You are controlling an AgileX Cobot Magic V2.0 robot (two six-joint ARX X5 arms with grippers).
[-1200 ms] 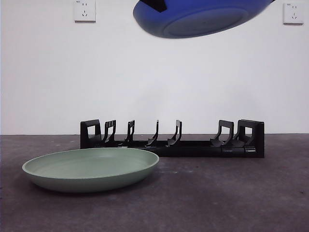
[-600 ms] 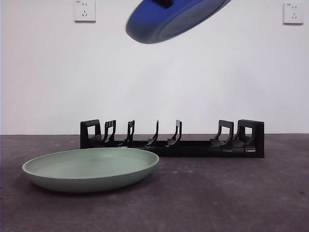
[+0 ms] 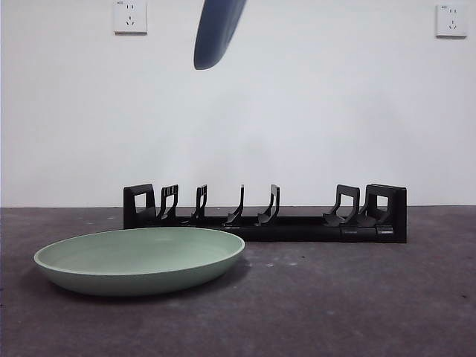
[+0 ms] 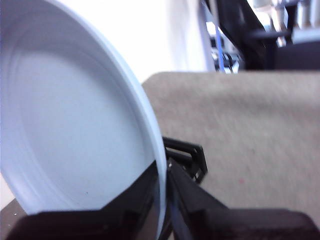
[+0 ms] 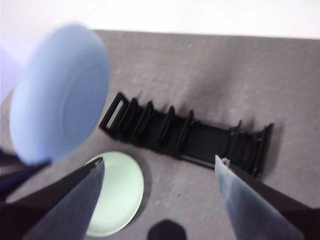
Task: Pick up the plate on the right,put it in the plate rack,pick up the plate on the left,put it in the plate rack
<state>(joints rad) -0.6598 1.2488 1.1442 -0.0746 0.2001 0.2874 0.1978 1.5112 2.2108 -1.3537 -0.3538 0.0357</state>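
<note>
The blue plate (image 3: 216, 33) hangs high over the left half of the plate rack (image 3: 268, 219), turned edge-on and near upright. My left gripper (image 4: 162, 200) is shut on the blue plate's (image 4: 75, 125) rim, with a corner of the rack (image 4: 192, 157) just beyond it. A pale green plate (image 3: 140, 260) lies flat on the table, in front of the rack's left end. My right gripper (image 5: 159, 159) stands open and empty, high above the table. From there I see the blue plate (image 5: 60, 92), the rack (image 5: 185, 132) and the green plate (image 5: 117, 192).
The rack is a long low black strip with pairs of upright prongs, all slots bare. Behind it is a white wall with two sockets (image 3: 130, 16). The dark grey table (image 3: 357, 297) stretches right of the green plate.
The blue plate has tipped from nearly flat, underside showing, to edge-on and near upright, and has shifted left. The green plate and the rack have not moved.
</note>
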